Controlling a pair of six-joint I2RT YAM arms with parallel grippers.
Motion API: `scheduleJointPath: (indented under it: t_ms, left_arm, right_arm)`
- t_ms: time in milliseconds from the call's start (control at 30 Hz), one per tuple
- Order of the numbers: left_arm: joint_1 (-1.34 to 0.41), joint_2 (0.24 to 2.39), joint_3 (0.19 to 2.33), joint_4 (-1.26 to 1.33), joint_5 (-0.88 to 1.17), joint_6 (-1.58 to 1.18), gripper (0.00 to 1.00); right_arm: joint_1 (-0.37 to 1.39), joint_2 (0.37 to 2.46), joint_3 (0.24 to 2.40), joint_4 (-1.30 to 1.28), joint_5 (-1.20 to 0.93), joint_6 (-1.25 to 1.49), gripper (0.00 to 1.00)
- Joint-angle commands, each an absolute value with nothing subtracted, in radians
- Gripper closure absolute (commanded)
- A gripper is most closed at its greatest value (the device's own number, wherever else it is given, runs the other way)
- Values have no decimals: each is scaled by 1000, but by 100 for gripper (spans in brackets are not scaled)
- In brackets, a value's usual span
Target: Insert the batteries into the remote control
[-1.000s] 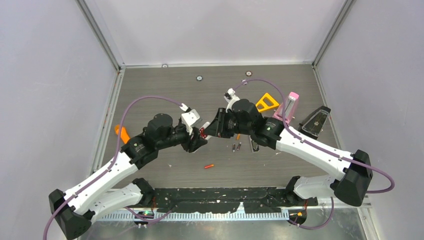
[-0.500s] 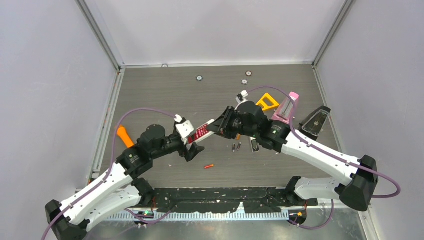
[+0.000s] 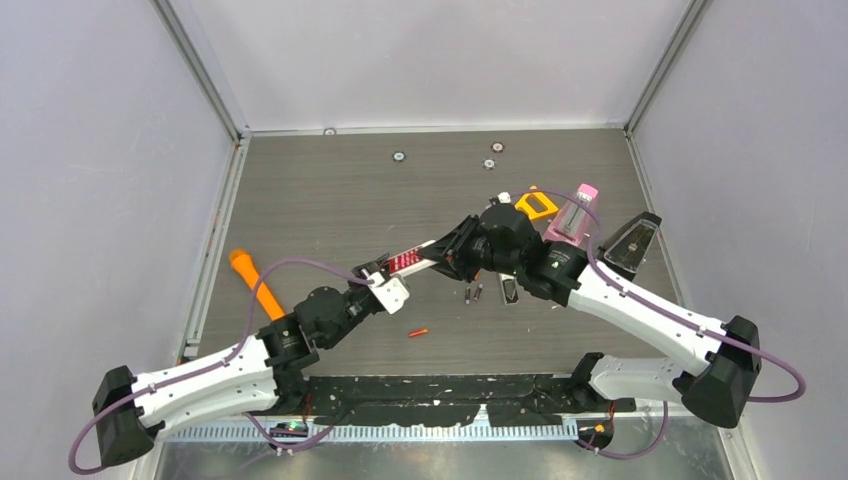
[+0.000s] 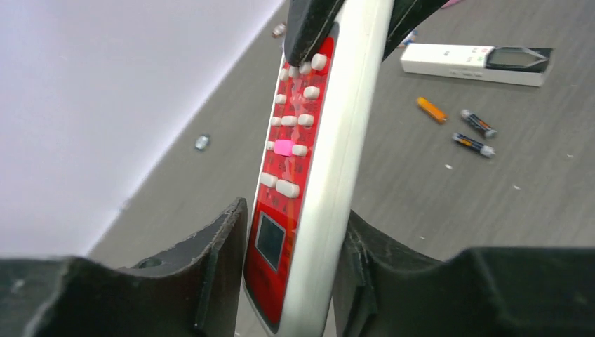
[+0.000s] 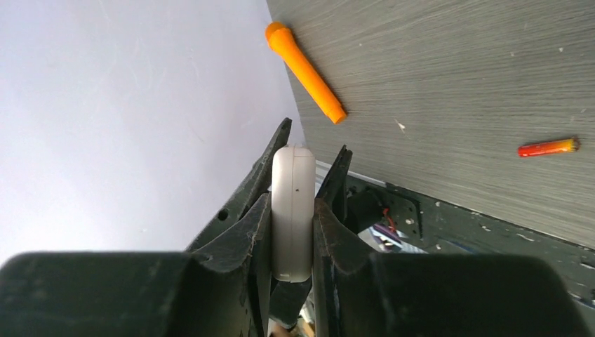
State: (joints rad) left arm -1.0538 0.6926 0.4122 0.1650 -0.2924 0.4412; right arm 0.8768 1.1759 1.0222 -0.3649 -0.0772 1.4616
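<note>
The right gripper is holding one remote [image 3: 404, 262] above the table [image 3: 330, 190], mid-scene, tilted, with its red button face showing. At the end nearer the arm bases, the left gripper [image 3: 378, 274] is closing around it. In the left wrist view one of its fingers [image 4: 217, 267] is beside the red face and the other beside the white back edge. At the far end, the right gripper [image 3: 446, 252] is clamping the white body, its fingers [image 5: 256, 232] pressing it from both sides.

Two dark batteries [image 3: 473, 293] are lying side by side on the table just below the right gripper. One orange battery [image 4: 431, 109] is sitting near that pair. An orange-red battery [image 3: 418, 332] is lying alone, closer to the arm bases. A white slab [image 4: 456, 62] with a dark window at one end is resting just beside the dark pair. The orange cone-ended stick [image 3: 252, 282] is lying at the left, well apart from everything else.
</note>
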Motion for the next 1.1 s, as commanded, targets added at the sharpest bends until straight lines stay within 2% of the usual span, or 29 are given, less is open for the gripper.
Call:
scheduleJointPath:
  t_ms: [0, 167, 333, 400, 500, 600, 733, 867, 1067]
  left_arm:
    - [-1078, 710, 399, 429, -470, 561, 60]
    - [-1091, 745, 408, 439, -488, 580, 71]
    - [-1101, 740, 415, 426, -484, 565, 100]
    - [-1101, 730, 430, 384, -465, 543, 100]
    - [-1101, 715, 472, 281, -440, 478, 100]
    - [-1100, 711, 532, 142, -422, 383, 100]
    - [-1100, 704, 580, 6, -384, 280, 100]
    - [-1095, 694, 620, -109, -322, 200, 100]
    - [-1047, 678, 690, -256, -108, 82, 100]
  right_arm:
    - [874, 1125, 1015, -315, -87, 1555, 95]
    - [874, 1124, 1008, -316, -97, 1583, 95]
    - [874, 1134, 1006, -310, -114, 1591, 95]
    - [874, 1138, 999, -294, -126, 1593, 88]
    - [872, 1140, 988, -274, -142, 1590, 68]
    - [864, 1138, 977, -247, -165, 1558, 42]
    - [845, 1113, 937, -204, -197, 1511, 22]
    - [823, 1054, 897, -195, -202, 1438, 11]
    - [759, 921, 876, -158, -228, 1187, 6]
